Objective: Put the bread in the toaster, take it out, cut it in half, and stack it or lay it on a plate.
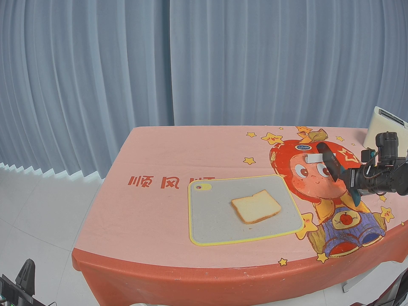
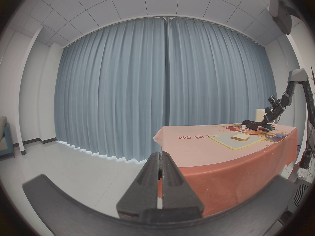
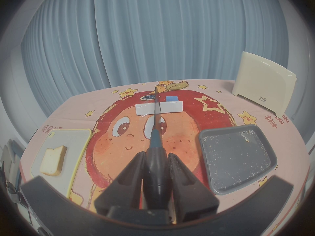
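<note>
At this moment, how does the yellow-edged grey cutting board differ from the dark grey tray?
The yellow-edged grey cutting board is pale and flat; the dark grey tray has a raised rim. The cutting board holds the slice of white bread; the tray bears only small specks. Both are rounded rectangles lying flat on the pink tablecloth.

Red characters [image 1: 170,182] on the tablecloth [image 1: 178,149]; small logo [image 3: 263,99] on toaster [image 3: 259,76].

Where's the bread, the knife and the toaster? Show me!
bread [image 1: 256,207], head view, middle of the slice's top.
knife [image 3: 155,136], right wrist view, where blade meets handle.
toaster [image 3: 262,81], right wrist view, its broad cream side.
</note>
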{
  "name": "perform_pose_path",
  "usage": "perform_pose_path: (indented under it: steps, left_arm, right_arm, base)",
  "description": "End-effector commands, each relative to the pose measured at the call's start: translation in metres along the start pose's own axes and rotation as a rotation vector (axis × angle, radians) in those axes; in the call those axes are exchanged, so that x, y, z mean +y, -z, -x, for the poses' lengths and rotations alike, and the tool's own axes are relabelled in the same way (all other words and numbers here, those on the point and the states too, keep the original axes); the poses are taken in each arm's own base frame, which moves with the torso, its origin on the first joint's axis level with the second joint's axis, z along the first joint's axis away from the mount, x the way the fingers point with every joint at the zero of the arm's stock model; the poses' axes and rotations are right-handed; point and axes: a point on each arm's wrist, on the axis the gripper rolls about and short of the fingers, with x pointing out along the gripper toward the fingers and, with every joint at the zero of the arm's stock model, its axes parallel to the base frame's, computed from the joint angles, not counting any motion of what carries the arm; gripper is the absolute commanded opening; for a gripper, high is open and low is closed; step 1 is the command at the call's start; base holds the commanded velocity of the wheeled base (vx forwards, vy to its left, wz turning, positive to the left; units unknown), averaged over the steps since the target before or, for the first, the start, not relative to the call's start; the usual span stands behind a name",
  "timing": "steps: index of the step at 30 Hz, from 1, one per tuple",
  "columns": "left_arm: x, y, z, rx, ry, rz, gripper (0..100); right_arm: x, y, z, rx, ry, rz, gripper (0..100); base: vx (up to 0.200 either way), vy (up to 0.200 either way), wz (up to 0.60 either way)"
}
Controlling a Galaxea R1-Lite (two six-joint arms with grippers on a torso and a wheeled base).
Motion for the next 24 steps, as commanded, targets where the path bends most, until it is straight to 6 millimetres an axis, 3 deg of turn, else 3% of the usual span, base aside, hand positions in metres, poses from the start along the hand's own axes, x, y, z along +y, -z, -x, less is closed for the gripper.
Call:
perform_pose_path:
  steps: [1, 24]
  left_arm:
    - [0.000, 0.005, 0.000, 0.001, -0.001, 0.000, 0]
    - [0.000, 0.005, 0.000, 0.001, -0.001, 0.000, 0]
  right_arm:
    - [0.002, -0.002, 0.002, -0.013, -0.004, 0.005, 0]
    - [0.010, -0.016, 0.058, -0.165, -0.020, 0.014, 0]
  base:
    - [0.000, 0.000, 0.00]
    - [0.000, 0.000, 0.00]
